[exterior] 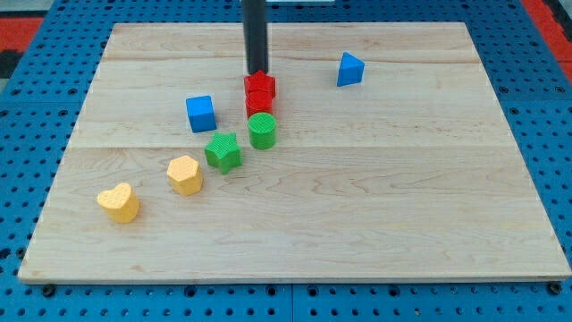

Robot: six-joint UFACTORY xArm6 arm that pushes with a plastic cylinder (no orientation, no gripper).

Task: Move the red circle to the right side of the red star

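Note:
Two red blocks stand pressed together just above the board's middle. The upper one has an angular outline and looks like the red star. The lower one looks rounded, like the red circle, and is partly hidden by the green circle. The circle sits directly below the star in the view, not to its right. My tip comes down from the view's top and rests against the top edge of the upper red block.
A green circle touches the lower red block from below. A green star is to its lower left. A blue cube lies left of the reds and a blue triangle to the upper right. A yellow hexagon and a yellow heart sit at lower left.

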